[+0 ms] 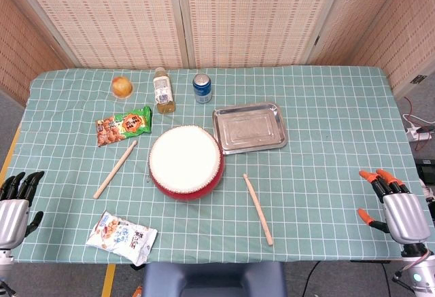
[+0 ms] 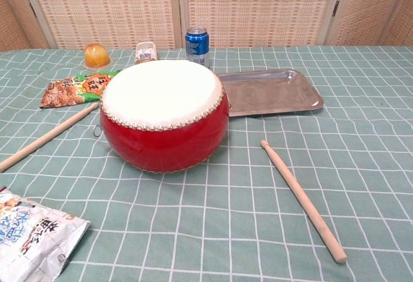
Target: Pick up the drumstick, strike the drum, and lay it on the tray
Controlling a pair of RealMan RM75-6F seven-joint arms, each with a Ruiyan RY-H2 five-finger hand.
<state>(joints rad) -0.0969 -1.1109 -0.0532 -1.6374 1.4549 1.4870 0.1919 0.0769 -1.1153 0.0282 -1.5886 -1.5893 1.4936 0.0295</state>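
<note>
Drumstick [image 1: 258, 208] lies untouched on the desk [image 1: 326, 141] just right of the red drum [image 1: 185, 161], below the steel tray [image 1: 249, 128], its long axis running from frame centre down toward the lower right. Right hand [image 1: 393, 205], empty with fingers spread, sits at the lower right edge, nearer it across bare cloth. Left hand [image 1: 15, 202], also empty and spread, waits at the lower left edge.
</note>
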